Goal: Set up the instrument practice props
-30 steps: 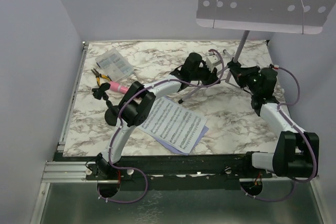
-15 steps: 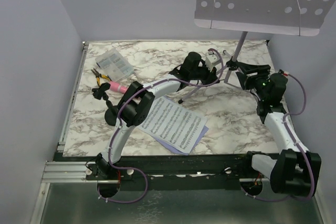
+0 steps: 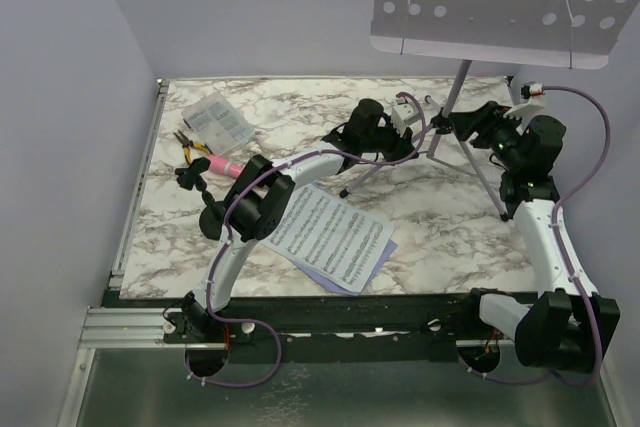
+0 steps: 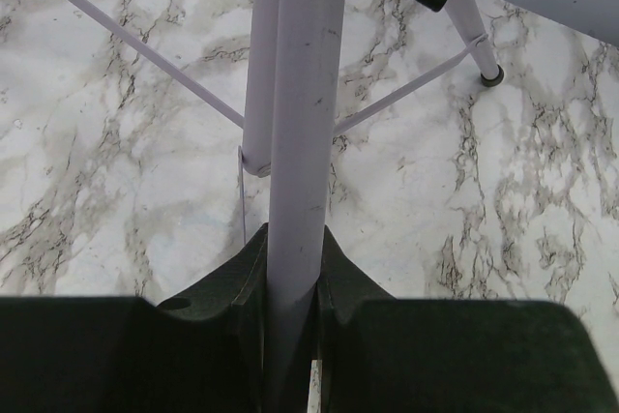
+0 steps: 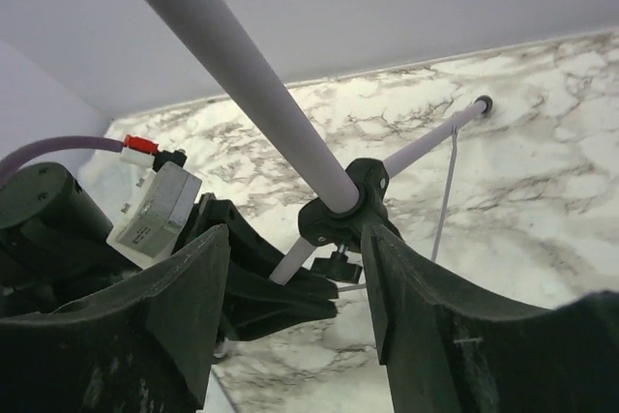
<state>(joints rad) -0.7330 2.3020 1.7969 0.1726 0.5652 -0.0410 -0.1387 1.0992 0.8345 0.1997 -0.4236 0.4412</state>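
Pulling back rightward off the tripod hub (image 5: 343, 208), the right gripper (image 5: 293, 244) is now gaping wide, its fingers flanking the hub and gripping nothing. Nearest on the desk (image 3: 440, 232), 1 stack of sheet-music pages (image 3: 330, 237) is lying flat. Leftward, 1 black mic stand (image 3: 212, 219) is sitting beside 1 pink microphone (image 3: 222, 166). Mid-desk, the left gripper (image 4: 290, 263) is clenching 1 tube of the 1 music stand (image 3: 490, 7), which is standing right of centre. Farthest left, 1 clear box (image 3: 218, 122) and 1 pliers (image 3: 190, 147) are lying.

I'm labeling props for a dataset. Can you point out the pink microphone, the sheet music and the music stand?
pink microphone (image 3: 222, 166), top view, on its pink body.
sheet music (image 3: 335, 237), top view, middle of the top page.
music stand (image 3: 490, 22), top view, on its perforated desk.
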